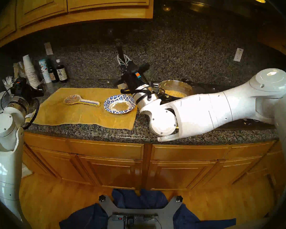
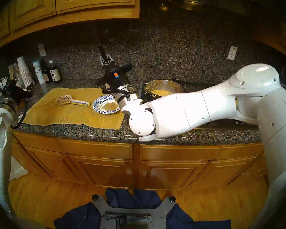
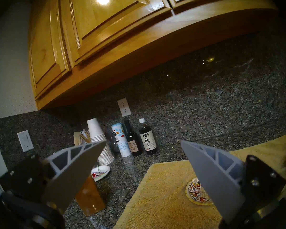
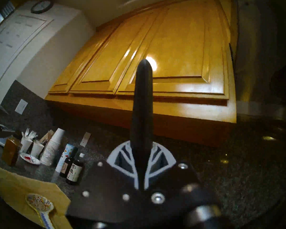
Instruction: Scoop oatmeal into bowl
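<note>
Yellow towelling covers the granite counter [image 1: 92, 136] as a mat [image 1: 82, 114]; use this mat as your reference for every position below. On the mat's right part you find the paper bowl [image 1: 119, 104], blue-and-white wavy rim, with a thin layer of oatmeal [image 1: 121, 106] in its white centre. To the bowl's left, also on the mat, lies the colourful ceramic spoon rest [image 1: 80, 101], its handle toward the bowl. Off the mat's right edge stands the metal pot [image 1: 175, 89], which holds the rest of the tan-yellow oatmeal [image 1: 174, 93]. Note the right gripper [image 1: 122, 61]: it sits above the mat's back right corner, tilted up toward the backsplash, with its white-ribbed fingers [image 4: 160, 157] clamped together on a black utensil handle [image 4: 142, 108]. The handle's free end points up past the fingertips toward the wooden wall cabinets [image 4: 155, 61]. You cannot tell the utensil's working end from the wrist view; in the head views it is hidden behind the gripper body. Note the left gripper [image 3: 143, 144]: it sits off the mat's left edge, roughly level, with its grey fingers [image 3: 73, 170] spread wide apart and nothing between them. Behind the mat's back left corner, against the backsplash, stand a stack of paper cups [image 1: 30, 71], a salt canister [image 3: 120, 139] and two dark bottles [image 3: 147, 137].
</note>
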`<action>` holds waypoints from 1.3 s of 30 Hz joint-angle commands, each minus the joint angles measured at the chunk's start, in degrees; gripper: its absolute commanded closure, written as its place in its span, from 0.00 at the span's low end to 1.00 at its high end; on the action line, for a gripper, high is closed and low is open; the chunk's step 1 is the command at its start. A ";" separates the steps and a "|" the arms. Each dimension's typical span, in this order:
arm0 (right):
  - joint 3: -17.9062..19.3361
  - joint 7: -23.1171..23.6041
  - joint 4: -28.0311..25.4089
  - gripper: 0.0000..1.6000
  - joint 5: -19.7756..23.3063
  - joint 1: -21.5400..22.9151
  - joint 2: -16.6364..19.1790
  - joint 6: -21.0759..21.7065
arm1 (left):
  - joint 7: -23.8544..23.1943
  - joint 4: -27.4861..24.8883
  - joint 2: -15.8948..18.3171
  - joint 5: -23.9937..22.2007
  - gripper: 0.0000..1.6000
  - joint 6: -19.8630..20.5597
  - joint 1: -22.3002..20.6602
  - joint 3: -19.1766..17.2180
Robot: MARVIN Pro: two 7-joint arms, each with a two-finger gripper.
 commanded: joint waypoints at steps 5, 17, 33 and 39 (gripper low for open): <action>9.28 -4.95 -3.73 1.00 11.41 -3.21 5.51 -1.90 | -0.08 -1.53 0.85 0.12 0.00 -1.08 -0.94 -0.74; 18.43 -1.34 -4.81 1.00 27.58 -6.92 7.80 -7.52 | -0.01 -1.51 0.90 0.06 0.00 -1.01 -0.91 -0.71; 25.76 3.96 -1.00 1.00 40.27 -3.48 17.80 -10.52 | 0.14 -1.41 0.93 -0.04 0.00 -0.80 -0.88 -0.62; 26.04 4.60 0.45 1.00 42.65 -2.25 21.95 -10.98 | 0.19 -1.39 0.95 -0.07 0.00 -0.75 -0.86 -0.59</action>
